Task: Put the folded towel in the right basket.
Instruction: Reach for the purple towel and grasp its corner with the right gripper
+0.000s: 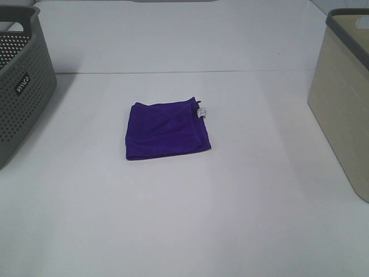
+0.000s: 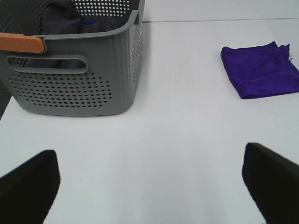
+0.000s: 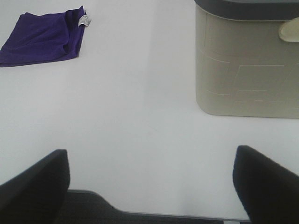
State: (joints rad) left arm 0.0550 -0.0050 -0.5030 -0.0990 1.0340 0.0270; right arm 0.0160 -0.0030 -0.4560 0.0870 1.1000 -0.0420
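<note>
A folded purple towel [image 1: 167, 128] with a small white label lies flat on the white table near the middle. It also shows in the left wrist view [image 2: 260, 69] and the right wrist view [image 3: 43, 37]. The beige right basket [image 1: 345, 98] with a dark grey rim stands at the right edge; the right wrist view [image 3: 247, 70] shows its wall. Neither arm shows in the high view. My left gripper [image 2: 149, 186] is open and empty, well back from the towel. My right gripper [image 3: 152, 186] is open and empty near the table's front edge.
A grey perforated basket [image 1: 20, 86] stands at the left edge; the left wrist view [image 2: 74, 70] shows dark cloth inside it and an orange handle. The white table [image 1: 184, 219] stretches around the towel.
</note>
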